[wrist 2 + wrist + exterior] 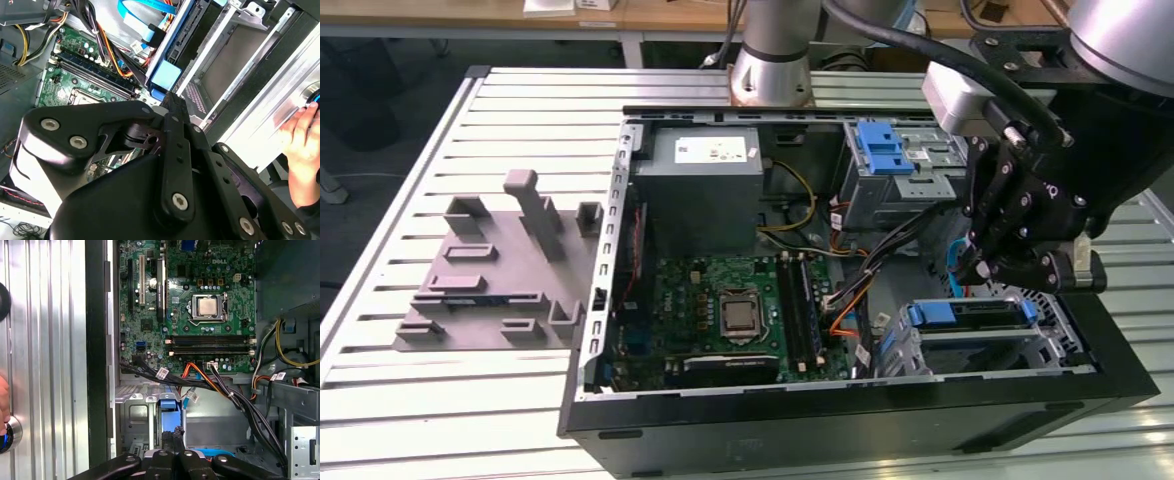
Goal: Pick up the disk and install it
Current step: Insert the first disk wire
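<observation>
The tool (pixel 1021 262), fingers pressed together and empty, hangs just above the disk (pixel 970 315), which sits in the drive bay (pixel 1067 345), apparently already installed.

An open computer case (pixel 607 300) is laid on a slatted metal table (pixel 400 400). Inside it a green motherboard (pixel 720 320) with a bare processor (pixel 207 306) is seen, with a grey power supply (pixel 700 170) beyond it. A grey slotted plastic stand (pixel 494 270) is placed on the table beside the case, toward the exterior view's left.
</observation>
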Robot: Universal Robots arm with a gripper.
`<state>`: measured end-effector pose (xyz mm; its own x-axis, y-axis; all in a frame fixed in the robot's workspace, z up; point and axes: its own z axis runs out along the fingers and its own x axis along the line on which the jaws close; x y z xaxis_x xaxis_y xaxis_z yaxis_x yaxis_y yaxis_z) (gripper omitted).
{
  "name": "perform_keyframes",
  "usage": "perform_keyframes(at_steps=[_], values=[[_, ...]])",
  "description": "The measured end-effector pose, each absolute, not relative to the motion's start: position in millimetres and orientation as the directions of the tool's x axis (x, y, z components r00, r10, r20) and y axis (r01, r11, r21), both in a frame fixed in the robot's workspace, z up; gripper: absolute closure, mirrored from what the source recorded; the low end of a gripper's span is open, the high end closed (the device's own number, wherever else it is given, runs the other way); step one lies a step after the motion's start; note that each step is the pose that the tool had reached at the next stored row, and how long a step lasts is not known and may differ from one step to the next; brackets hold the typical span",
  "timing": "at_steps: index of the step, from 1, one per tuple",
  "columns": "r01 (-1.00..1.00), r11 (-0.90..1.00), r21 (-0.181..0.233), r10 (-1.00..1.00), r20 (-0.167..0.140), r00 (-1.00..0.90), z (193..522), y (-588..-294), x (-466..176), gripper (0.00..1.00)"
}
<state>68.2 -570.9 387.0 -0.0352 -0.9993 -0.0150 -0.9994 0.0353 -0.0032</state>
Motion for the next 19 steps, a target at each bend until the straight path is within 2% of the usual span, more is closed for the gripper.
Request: perform_keyframes(at_steps=[11,19], values=[[-0.999,0.035,-0.003,-0.999,-0.015,-0.035,387,-571,70,0.89],[-0.999,0.035,-0.003,-0.999,-0.015,-0.035,386,-570,97,0.89]])
